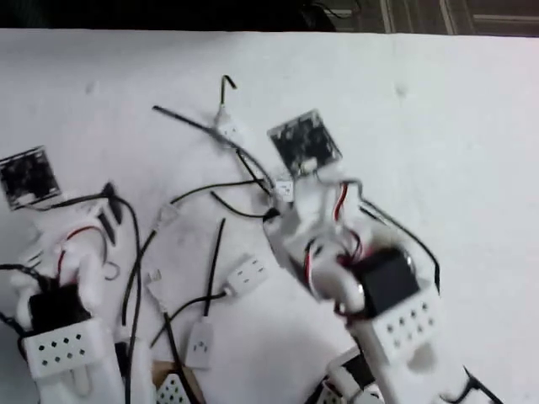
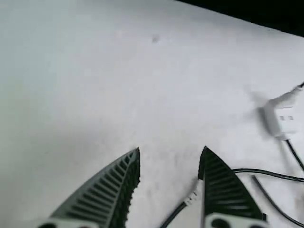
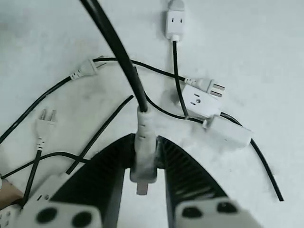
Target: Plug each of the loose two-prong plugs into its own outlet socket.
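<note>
Right claw (image 3: 145, 142) is found clamped on a white plug (image 3: 144, 156), which is gripped between the two dark fingers (image 3: 109, 166), its black cable (image 3: 114, 47) running away over the white table (image 3: 266, 47). The left claw (image 2: 168, 159) is seen with its fingers (image 2: 118, 185) spread apart above the table surface; a thin cable end (image 2: 183, 206) lies just beside one finger, and a white connector (image 2: 280, 118) is noted farther off, plug or socket not determinable. Beyond the held plug, a two-prong plug (image 3: 207, 86) is recorded lying just beside a socket block (image 3: 198, 102), its prongs pointing away and not inserted. A second socket (image 3: 174, 23) lies farther off at the end of its own cable. Two further plugs are observed loose on the table: a grey-collared plug (image 3: 84, 70) and a small plug (image 3: 45, 122), both unplugged. From the high view, the right arm (image 1: 379, 295) is placed among the tangled cables at mid-table, and the left arm (image 1: 59, 337) at the near left corner, well apart.
</note>
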`<action>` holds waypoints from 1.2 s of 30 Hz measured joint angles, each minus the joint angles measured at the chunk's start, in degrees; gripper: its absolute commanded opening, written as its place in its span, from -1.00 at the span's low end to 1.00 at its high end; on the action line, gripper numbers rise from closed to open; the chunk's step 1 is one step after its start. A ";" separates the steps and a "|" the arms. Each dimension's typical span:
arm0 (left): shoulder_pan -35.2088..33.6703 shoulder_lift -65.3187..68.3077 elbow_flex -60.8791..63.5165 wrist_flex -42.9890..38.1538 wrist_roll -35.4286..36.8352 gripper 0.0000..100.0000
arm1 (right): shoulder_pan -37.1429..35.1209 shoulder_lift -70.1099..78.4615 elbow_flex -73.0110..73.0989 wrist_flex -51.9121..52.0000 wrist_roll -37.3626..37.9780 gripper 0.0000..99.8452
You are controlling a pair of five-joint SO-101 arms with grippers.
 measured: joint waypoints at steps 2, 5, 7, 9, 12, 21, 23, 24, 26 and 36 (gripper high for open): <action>3.87 0.00 -1.76 0.26 1.05 -0.58 | -1.49 -4.04 3.16 -1.85 -0.09 -0.97; 9.23 0.00 -3.78 0.26 2.73 -0.58 | -2.90 -9.85 8.26 -4.66 -0.09 -0.97; 13.01 0.00 -4.57 0.26 3.52 -0.58 | -4.40 -13.89 11.34 -6.51 -0.09 -0.97; 16.79 0.00 -4.66 0.26 3.69 -0.58 | -6.15 -17.67 14.51 -8.35 -0.09 -0.97; 22.68 0.00 -4.66 0.26 3.69 -0.58 | -7.56 -22.15 18.81 -10.73 -0.09 -0.97; 38.15 -8.18 -6.59 8.09 3.78 -0.58 | -9.67 -25.05 27.87 -16.97 -0.09 -0.97; 42.29 -13.71 -6.59 10.11 2.20 -0.60 | -9.41 -25.14 28.57 -17.85 -0.09 -0.97; 44.48 -16.88 -6.33 10.90 0.79 -0.64 | -9.32 -25.32 28.66 -18.02 -0.18 -0.97; 49.23 -22.77 -4.57 12.04 -1.85 -0.75 | -9.41 -25.41 28.84 -18.11 -0.18 -0.97; 58.64 -29.80 0.35 13.10 -15.74 -0.82 | -10.37 -25.23 29.54 -18.11 -0.18 -0.97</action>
